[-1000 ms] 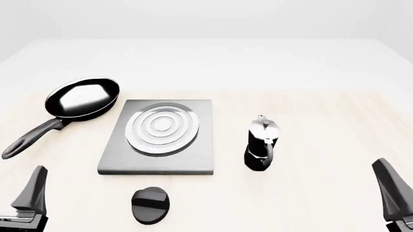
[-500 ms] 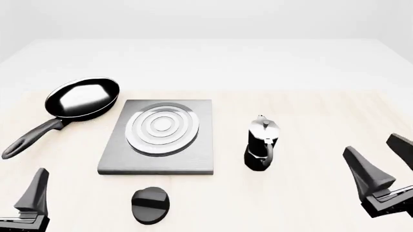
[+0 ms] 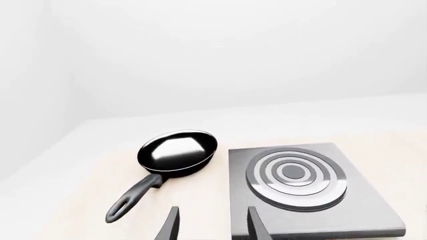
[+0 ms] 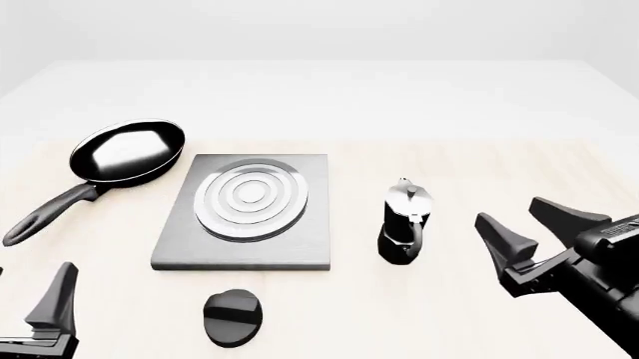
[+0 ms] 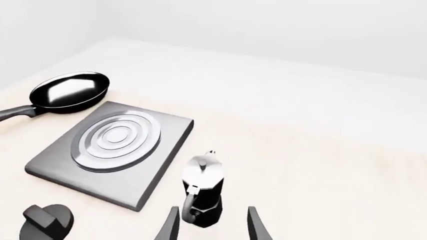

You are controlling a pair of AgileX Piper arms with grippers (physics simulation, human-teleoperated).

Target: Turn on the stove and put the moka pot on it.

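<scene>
the stove (image 4: 247,215) lies flat on the table (image 4: 459,172), left of centre in the front view, its silver ring burner (image 4: 251,197) bare. the knob (image 4: 233,317) sits apart from the slab, at 6 o'clock from it, near the table's near edge. the pot (image 4: 405,223) stands upright on the table at 3 o'clock from the stove, close beside it but not touching, handle turned toward the near side. the pan (image 4: 127,152) rests at 10 o'clock from the stove, its handle running out toward 8 o'clock.

the right gripper (image 4: 521,226) hangs above the table at 3 o'clock from the pot, clear of it, with its fingers spread wide and nothing between them. in the right wrist view the pot (image 5: 202,190) stands just ahead of the gap between the two fingertips (image 5: 169,225), untouched.

the left gripper (image 4: 50,295) sits low at the 7 o'clock corner of the front view, only one finger clearly showing there. in the left wrist view its fingertips (image 3: 169,223) stand apart, holding nothing, with the stove's (image 3: 313,187) near edge ahead of them and the pan (image 3: 176,152) beyond.
</scene>
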